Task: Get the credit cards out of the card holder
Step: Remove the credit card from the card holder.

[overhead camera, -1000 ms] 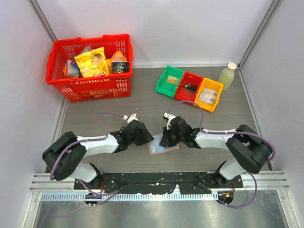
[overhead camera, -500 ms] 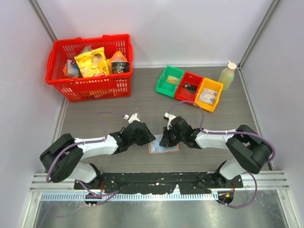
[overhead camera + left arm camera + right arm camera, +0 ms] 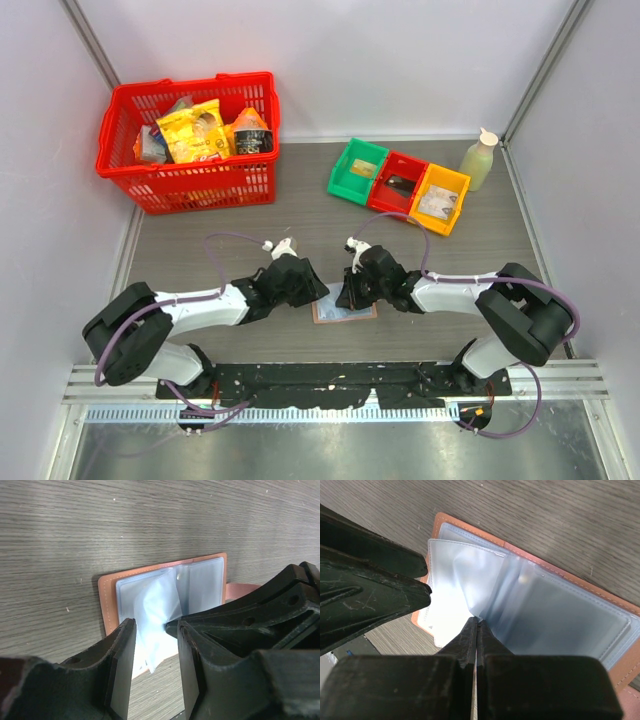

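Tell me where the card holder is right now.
In the top view the card holder lies open on the table, centre-front, between the left gripper and the right gripper.

The left hand [image 3: 320, 296] and right hand [image 3: 343, 298] crowded the open card holder [image 3: 346, 314] from either side, tips nearly meeting over it. Beyond it the worktop [image 3: 300, 215] lay bare up to the red basket [image 3: 190, 140], three bins [image 3: 398, 182] and bottle [image 3: 479, 160] ranged along the far wall.
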